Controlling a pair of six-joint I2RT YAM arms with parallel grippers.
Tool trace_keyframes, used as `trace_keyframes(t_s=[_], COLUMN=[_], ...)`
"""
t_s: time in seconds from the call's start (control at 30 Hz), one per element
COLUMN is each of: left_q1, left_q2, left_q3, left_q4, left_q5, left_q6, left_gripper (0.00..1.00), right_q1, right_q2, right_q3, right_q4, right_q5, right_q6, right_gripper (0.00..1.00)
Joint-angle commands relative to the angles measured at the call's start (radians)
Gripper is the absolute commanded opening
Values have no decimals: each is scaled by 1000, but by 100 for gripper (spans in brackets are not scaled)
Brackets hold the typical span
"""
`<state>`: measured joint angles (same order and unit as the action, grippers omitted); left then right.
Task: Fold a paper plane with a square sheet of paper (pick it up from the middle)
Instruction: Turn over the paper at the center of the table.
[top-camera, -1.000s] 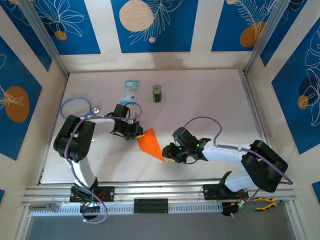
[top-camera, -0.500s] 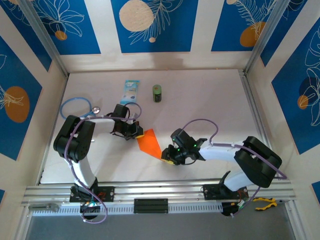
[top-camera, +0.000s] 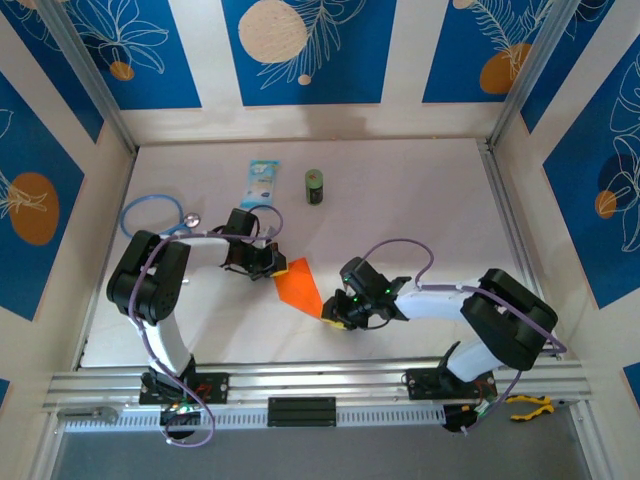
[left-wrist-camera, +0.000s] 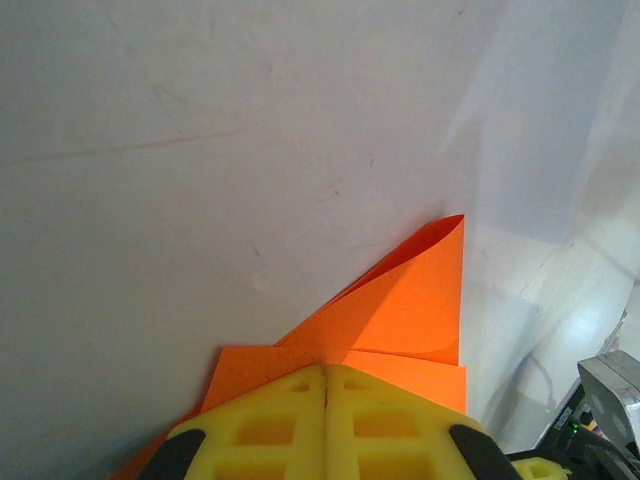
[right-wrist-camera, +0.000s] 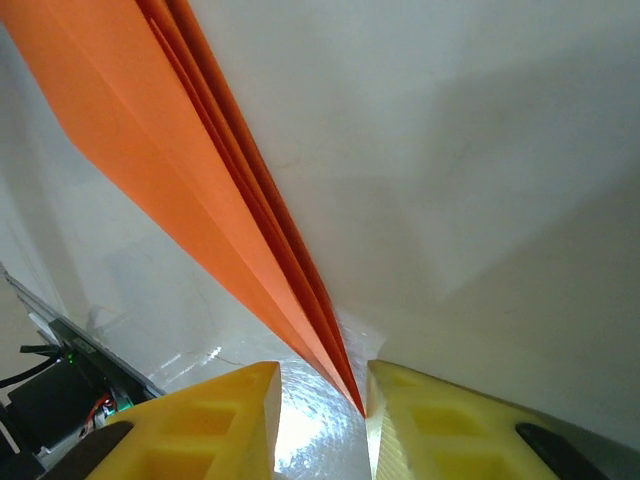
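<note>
The half-folded paper plane lay on the bench, on the arms' side of the green can and well apart from it. The left tool was clamped flat on the plane's wide end, the end nearer the can, apparently to anchor the layers so a crease could be worked. The right tool sat at the pointed end farther from the can. Its jaws were narrowly apart, with the stacked tip between them touching one finger, not yet pinched.
</note>
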<state>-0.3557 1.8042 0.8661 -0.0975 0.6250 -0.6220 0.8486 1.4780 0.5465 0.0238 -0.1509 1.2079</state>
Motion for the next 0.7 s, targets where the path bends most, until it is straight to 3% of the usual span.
trace_keyframes(t_s=[0.0,0.67], left_q1=[8,8], left_q2=[14,15], left_q3=[-19,-29], left_q4=[-16,-1], left_q5=[9,15], left_q6=[0,-9], left_gripper=[2,2], right_q1=[-6,-30], right_q2=[20,22], right_q3=[-17,-50], right_q4=[48,175], right_q5=[-29,-49], right_q6=[13,7], right_gripper=[28,27])
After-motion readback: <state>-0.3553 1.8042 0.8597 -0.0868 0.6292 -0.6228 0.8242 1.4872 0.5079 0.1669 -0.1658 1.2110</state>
